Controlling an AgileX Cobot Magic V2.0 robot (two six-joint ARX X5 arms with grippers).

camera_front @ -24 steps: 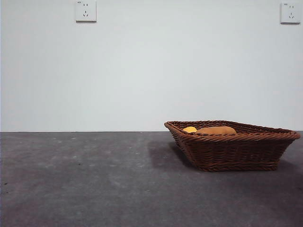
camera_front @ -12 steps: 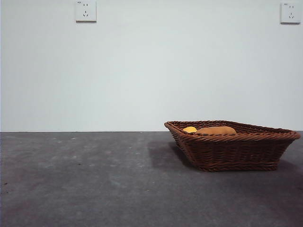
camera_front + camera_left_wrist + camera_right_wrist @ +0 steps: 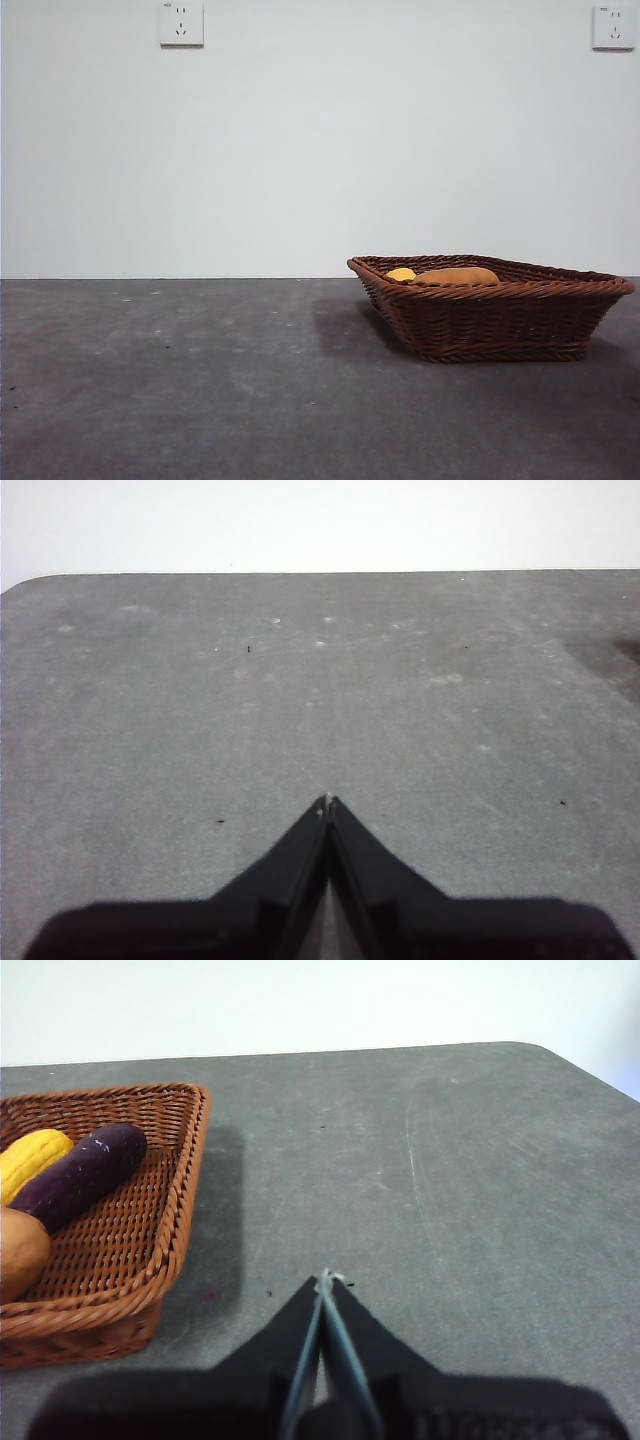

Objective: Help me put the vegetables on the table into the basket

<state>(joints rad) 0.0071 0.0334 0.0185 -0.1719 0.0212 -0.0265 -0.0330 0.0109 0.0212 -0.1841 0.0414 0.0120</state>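
Right gripper (image 3: 323,1282): clenched on nothing, jaws pressed tip to tip, hanging over bare table (image 3: 480,1190); I read it as parked.
Left gripper (image 3: 327,805): also clenched and empty over open table, well apart from everything.
Basket (image 3: 175,1225): at about ten o'clock from my right gripper, resting on the table.
Potato (image 3: 18,1250): inside the basket, at its nearer end.
Purple vegetable (image 3: 82,1174): inside, lying touching the corn chunk (image 3: 30,1158) beyond it.
Front view: only the potato (image 3: 458,275) and the corn chunk (image 3: 401,273) peek over the braided rim.
Change: nothing has moved over the last second; neither arm shows in the front view.
Meaning: I judge the task finished, with no vegetable visible on the table.
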